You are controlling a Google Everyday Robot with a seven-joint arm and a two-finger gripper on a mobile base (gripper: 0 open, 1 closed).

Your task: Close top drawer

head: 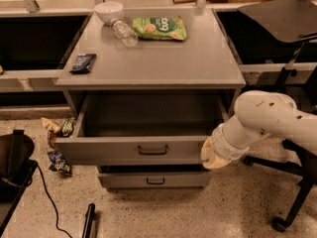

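Observation:
The top drawer (119, 151) of the grey cabinet (148, 66) stands pulled far out, its inside bare and its black bar handle (152, 149) at the centre of the front. My gripper (214, 155), cream-coloured at the end of the white arm (267, 118), is at the right end of the drawer's front, level with it and touching or nearly touching its corner. The arm comes in from the right.
The drawer below (155, 180) sticks out slightly. On the cabinet top lie a white bowl (109, 11), a plastic bottle (124, 32), a green chip bag (159, 28) and a dark snack bar (82, 62). An office chair (292, 19) stands right; wrappers (58, 160) and black gear (14, 157) lie left.

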